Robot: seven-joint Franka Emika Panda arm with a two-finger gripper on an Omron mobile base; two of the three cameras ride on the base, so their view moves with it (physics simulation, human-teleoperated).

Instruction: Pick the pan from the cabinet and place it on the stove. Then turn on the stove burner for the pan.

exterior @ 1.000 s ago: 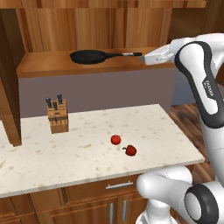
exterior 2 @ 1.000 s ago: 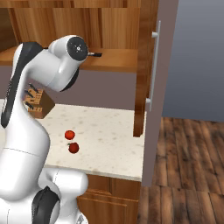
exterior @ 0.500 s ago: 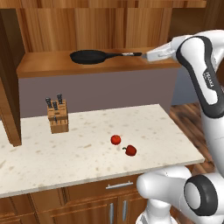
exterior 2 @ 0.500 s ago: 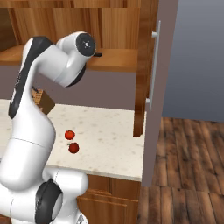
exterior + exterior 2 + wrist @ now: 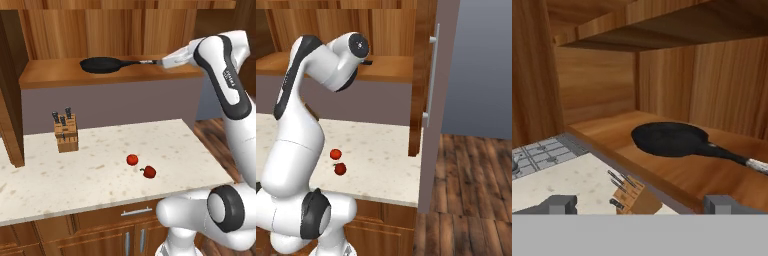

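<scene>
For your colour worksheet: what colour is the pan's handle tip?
Black, past a silvery grey band clearest in the hand view.

Small white lettering runs along a dark patch on the white arm (image 5: pixel 227 80), too small to read

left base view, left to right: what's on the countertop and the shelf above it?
Knife block → pan on the cabinet shelf → red tomato → red pepper → claw at the pan handle's tip.

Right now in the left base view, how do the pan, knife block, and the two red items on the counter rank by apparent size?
1. pan, handle included
2. knife block
3. the two red items, which look alike; no ranking between them.
The pan sits farther back, so true sizes may differ more.
</scene>
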